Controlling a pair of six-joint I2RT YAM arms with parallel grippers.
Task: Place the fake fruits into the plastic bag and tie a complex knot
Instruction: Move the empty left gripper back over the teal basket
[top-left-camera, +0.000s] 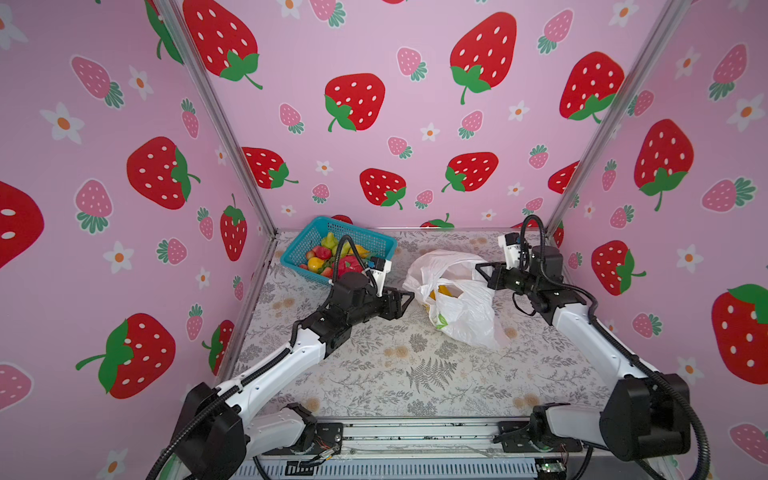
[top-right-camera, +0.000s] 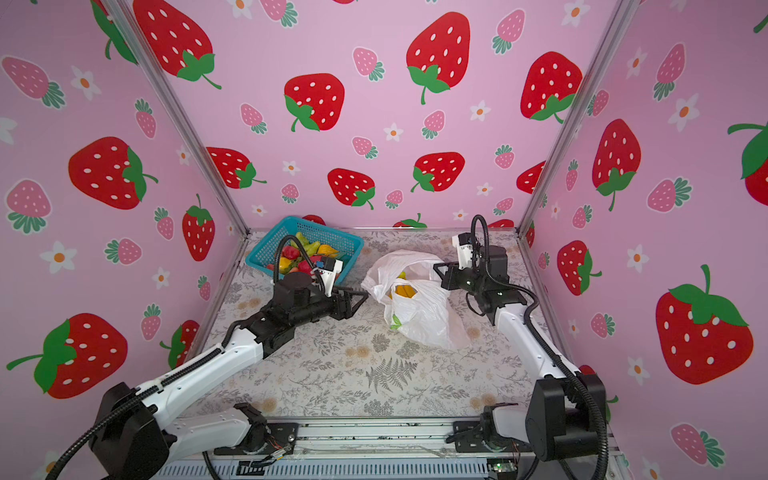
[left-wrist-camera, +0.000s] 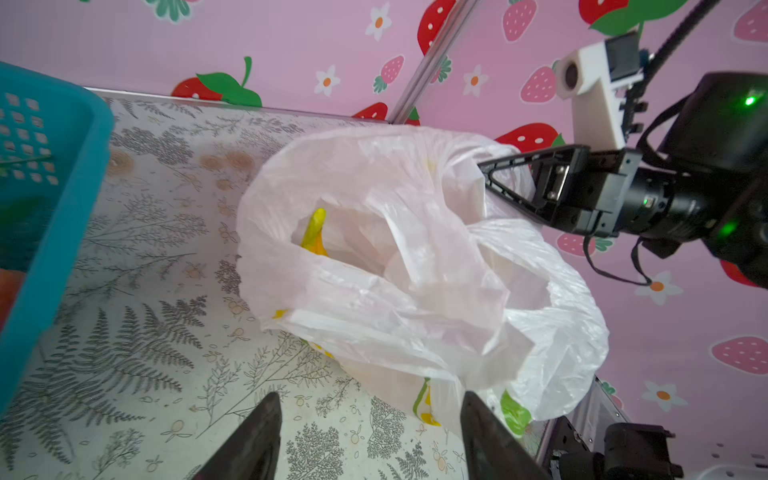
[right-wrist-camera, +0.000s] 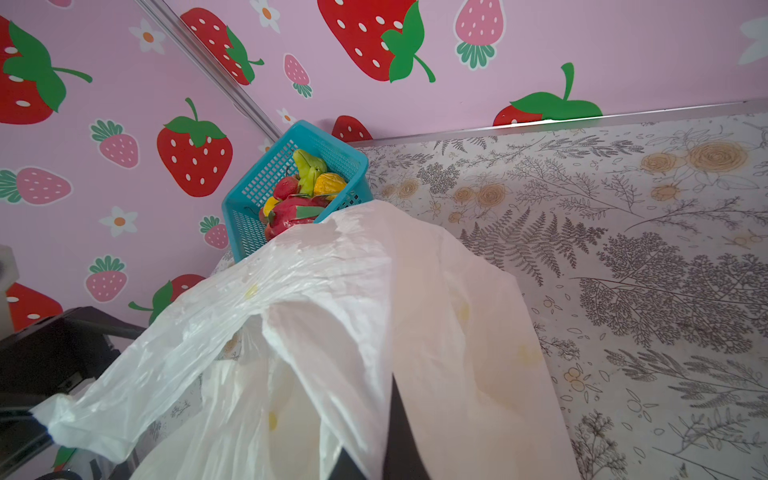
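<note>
Most of the banana bunch (left-wrist-camera: 314, 232) is hidden by the plastic bag (left-wrist-camera: 415, 270). The basket (left-wrist-camera: 50, 216) is cut off and blurred in the left wrist view. The right end effector (right-wrist-camera: 399, 440) fingertips seem buried in plastic.

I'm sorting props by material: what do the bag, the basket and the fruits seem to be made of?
The plastic bag: thin translucent white film, crinkled, probably polyethylene. The basket: rigid teal moulded plastic, judging by its perforated mesh walls. The fake fruits: glossy, evenly coloured, likely hard plastic, though foam or rubber can't be excluded.
</note>
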